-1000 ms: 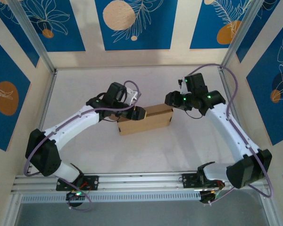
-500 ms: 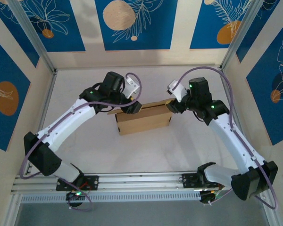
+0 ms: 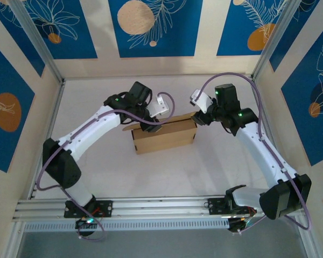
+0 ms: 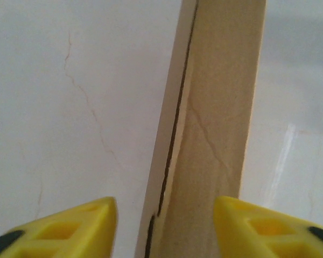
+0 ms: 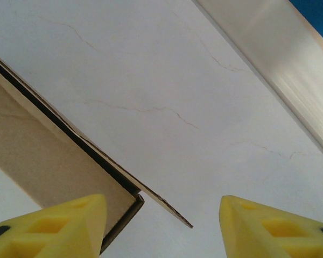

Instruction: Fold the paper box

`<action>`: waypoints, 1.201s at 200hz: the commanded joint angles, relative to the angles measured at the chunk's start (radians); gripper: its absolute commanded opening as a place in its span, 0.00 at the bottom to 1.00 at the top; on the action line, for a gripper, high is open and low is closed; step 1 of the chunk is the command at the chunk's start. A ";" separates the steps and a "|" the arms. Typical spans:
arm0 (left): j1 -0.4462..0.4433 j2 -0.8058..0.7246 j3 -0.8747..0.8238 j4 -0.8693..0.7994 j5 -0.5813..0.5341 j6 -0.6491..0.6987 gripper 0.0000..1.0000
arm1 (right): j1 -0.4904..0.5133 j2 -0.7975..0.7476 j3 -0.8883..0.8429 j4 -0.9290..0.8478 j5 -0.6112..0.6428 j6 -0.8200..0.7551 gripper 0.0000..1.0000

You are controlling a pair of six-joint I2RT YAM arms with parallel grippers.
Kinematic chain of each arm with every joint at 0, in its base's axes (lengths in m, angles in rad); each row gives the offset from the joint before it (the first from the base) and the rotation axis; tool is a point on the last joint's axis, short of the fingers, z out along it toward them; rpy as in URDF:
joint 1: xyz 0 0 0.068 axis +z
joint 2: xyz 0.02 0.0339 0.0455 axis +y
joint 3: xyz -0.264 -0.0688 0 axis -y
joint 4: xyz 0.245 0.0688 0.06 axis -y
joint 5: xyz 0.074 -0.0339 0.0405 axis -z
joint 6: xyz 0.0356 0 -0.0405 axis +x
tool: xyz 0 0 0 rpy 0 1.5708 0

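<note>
The brown paper box (image 3: 166, 136) stands folded up as a shallow box in the middle of the white table. My left gripper (image 3: 153, 124) hovers over its back left part and is open. In the left wrist view the box's narrow top (image 4: 218, 123) runs up between the yellow fingertips (image 4: 86, 226), with a dark seam along its left side. My right gripper (image 3: 197, 117) is open at the box's right end. In the right wrist view the box corner (image 5: 48, 166) lies by the left fingertip (image 5: 70, 223), and a thin flap edge (image 5: 164, 208) sticks out into the gap.
The white table (image 3: 107, 166) is walled by beige and blue panels, with aluminium posts (image 3: 39, 42) at the back corners. A pale wall strip (image 5: 269, 48) shows in the right wrist view. A metal rail (image 3: 161, 207) runs along the near edge.
My left arm turned its wrist over the box's back left edge. My right gripper turned at the box's right end. The box stayed put.
</note>
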 commanded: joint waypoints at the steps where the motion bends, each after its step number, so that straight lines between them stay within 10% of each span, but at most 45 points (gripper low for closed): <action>1: -0.005 0.076 0.080 -0.071 0.057 0.052 0.30 | -0.003 -0.049 0.009 -0.014 -0.009 -0.044 0.56; 36: -0.011 0.078 0.098 -0.088 0.115 0.096 0.00 | -0.010 -0.106 -0.043 -0.019 0.061 -0.116 0.54; 81: -0.010 0.080 0.115 -0.110 0.158 0.183 0.00 | -0.056 -0.126 -0.071 -0.063 -0.015 -0.180 0.51; 137: -0.007 0.058 0.065 -0.100 0.138 0.325 0.00 | -0.261 -0.322 -0.317 0.028 -0.472 -0.228 0.52; 187: 0.013 -0.012 -0.027 -0.010 0.169 0.382 0.00 | -0.344 -0.190 -0.357 0.115 -0.784 -0.101 0.52; 240: 0.020 -0.049 -0.055 0.019 0.171 0.396 0.00 | -0.354 -0.095 -0.395 0.168 -0.767 -0.110 0.46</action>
